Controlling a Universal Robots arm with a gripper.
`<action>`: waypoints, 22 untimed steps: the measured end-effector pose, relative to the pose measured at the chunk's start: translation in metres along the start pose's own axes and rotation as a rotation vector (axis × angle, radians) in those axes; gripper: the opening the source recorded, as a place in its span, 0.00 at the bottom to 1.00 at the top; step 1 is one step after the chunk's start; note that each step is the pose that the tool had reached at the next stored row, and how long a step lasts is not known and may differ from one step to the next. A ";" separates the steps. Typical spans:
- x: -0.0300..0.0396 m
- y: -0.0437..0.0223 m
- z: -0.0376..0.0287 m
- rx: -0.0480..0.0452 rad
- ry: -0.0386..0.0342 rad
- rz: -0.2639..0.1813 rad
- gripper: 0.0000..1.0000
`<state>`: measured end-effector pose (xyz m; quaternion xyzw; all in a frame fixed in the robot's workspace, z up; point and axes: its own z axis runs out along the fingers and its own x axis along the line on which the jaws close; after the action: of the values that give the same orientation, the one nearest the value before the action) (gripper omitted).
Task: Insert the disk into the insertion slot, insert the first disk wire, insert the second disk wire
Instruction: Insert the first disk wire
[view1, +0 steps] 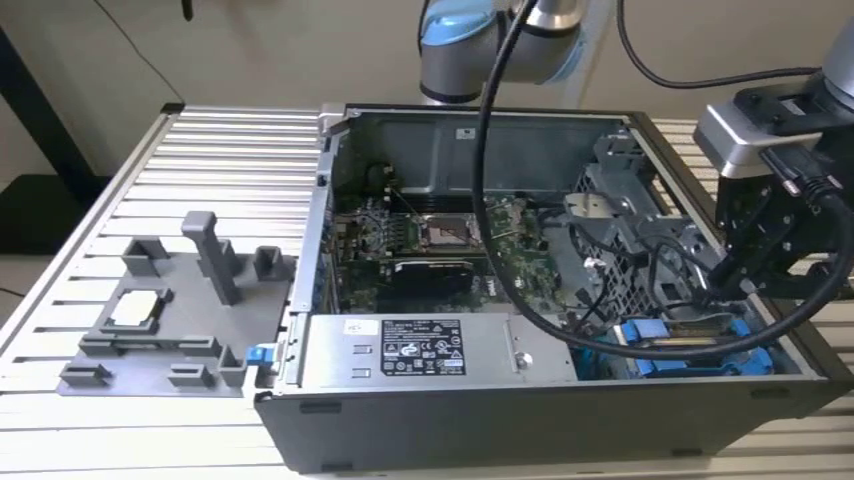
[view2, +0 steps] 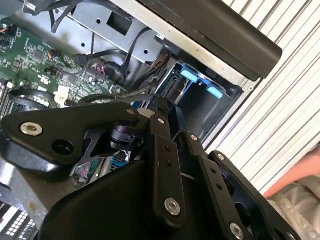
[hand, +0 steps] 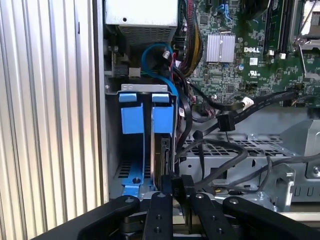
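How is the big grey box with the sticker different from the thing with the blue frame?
The grey box is much bigger, while the disk is thin. The box is plain grey with a black-and-white sticker, and the disk sits in a bright blue frame. The box shows its wide face, the disk its narrow edge. Both sit inside the computer case.

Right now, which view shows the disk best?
First wrist view: the disk sits close, edge-on, blue carrier plain. Exterior view shows the disk small, partly covered. Second wrist view catches blue tabs.
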<state>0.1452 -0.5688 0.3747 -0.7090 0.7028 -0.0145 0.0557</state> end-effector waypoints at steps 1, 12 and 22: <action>0.0001 -0.0017 0.0010 -0.0058 -0.0002 0.000 0.20; 0.0032 -0.0112 0.0111 -0.0470 -0.0021 0.003 0.20; 0.0040 -0.0153 0.0214 -0.0705 -0.0068 0.006 0.20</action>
<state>0.1626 -0.5714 0.3547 -0.7084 0.7049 0.0129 0.0332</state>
